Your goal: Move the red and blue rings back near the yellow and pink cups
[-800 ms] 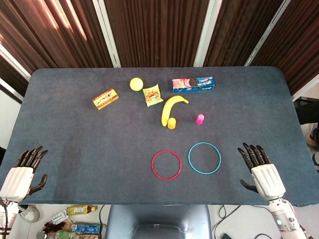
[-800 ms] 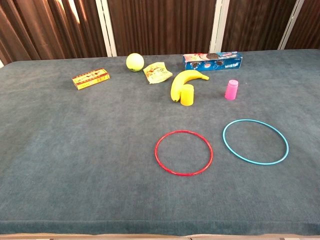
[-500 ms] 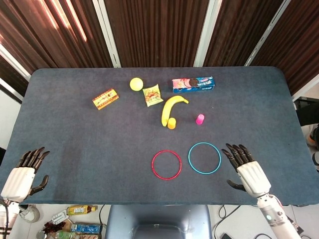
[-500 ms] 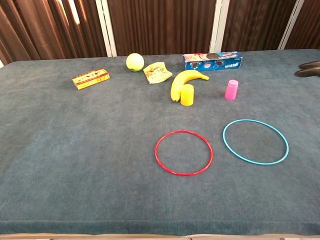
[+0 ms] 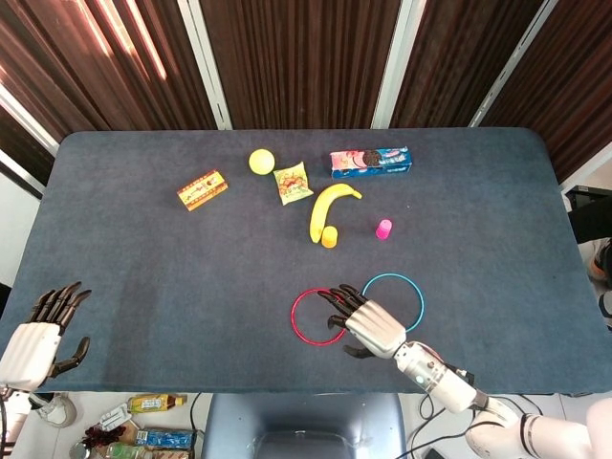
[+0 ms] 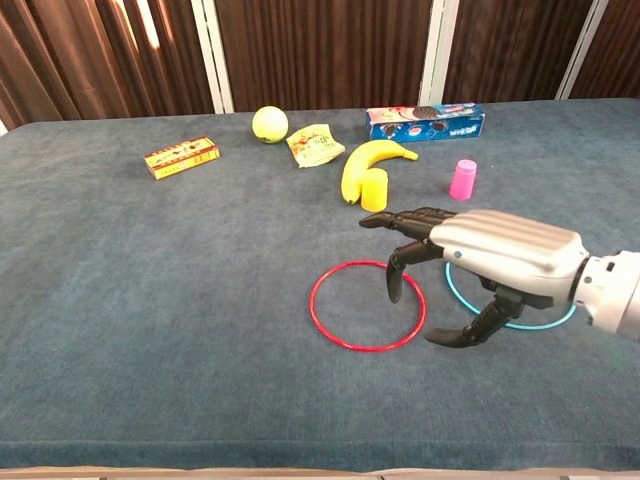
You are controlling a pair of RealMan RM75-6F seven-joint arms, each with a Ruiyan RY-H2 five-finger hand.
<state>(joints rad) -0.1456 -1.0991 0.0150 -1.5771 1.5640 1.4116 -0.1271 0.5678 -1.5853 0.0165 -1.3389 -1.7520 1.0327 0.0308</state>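
The right hand [image 6: 480, 268] hovers palm-down over the red ring [image 6: 345, 335], fingers spread, holding nothing; the left hand [image 5: 38, 333] rests empty, fingers apart, at the worktop [image 5: 143, 277] corner.

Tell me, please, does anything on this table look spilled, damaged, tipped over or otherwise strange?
Nothing stands out. The thin red plastic ring and thin blue plastic ring lie flat, the small yellow cup and small pink cup stand upright, and the right hand hovers open above the rings.
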